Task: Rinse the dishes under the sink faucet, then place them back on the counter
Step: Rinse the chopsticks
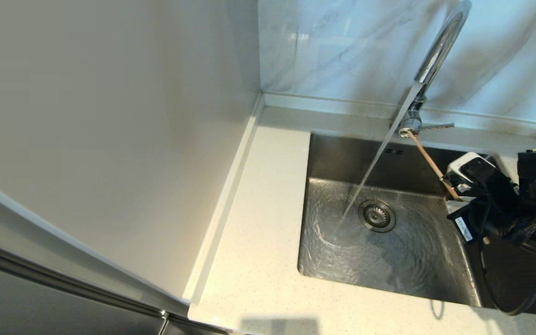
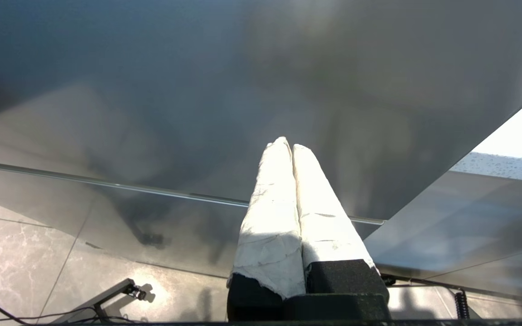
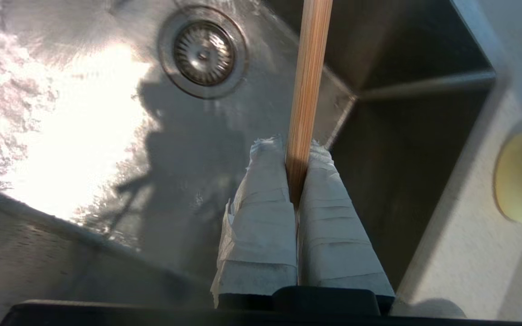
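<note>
This looks like a home kitchen: a stainless-steel sink (image 1: 389, 260) set into a speckled stone desk (image 1: 258, 260), a chrome gooseneck faucet (image 1: 428, 70) running water, marble-veined wall tiles (image 1: 342, 46) behind, and perhaps a cabinet panel (image 1: 110, 116) alongside.

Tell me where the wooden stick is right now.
The right gripper pinches the wooden stick at the sink's right side, its far end reaching toward the faucet base.

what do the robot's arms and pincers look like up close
Both pincers, left and right, have two long tapered fingers wrapped in white tape on black bases. In the head view the right arm is black, with a white-cased block, a white label and black cables.
</note>
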